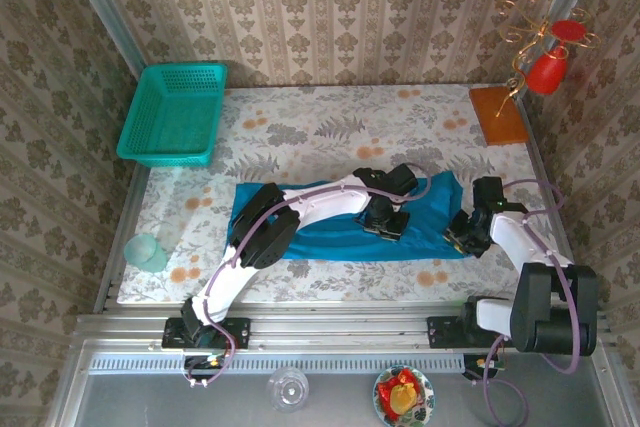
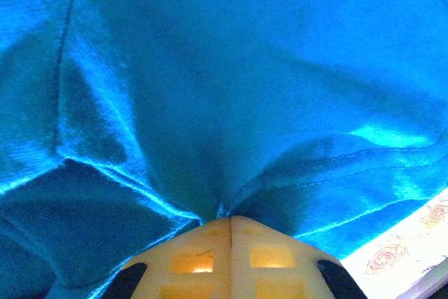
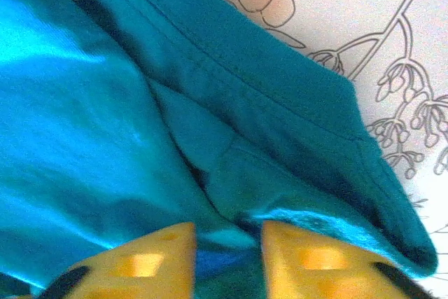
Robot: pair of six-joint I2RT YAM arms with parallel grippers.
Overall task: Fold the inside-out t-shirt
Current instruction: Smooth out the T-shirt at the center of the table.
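Left end effector (image 2: pixel 229 220): clenched, fingers pressed flat together on a pinch of t-shirt (image 2: pixel 280 68) cloth, bottom centre of its wrist view.
Right end effector (image 3: pixel 227 239): fingers part-way apart, a fold of cloth between them beside a stitched edge; firm hold cannot be told.
T-shirt, position: lying across the middle of the bench (image 1: pixel 300 142), overhead view.
Step, judged: gripping the shirt's right-hand portion for a fold.
Doing it well: secure the right pinch before lifting; raise both holds level; carry them together so the edge stays straight.
Basket (image 1: pixel 172 112): upper left, well apart.
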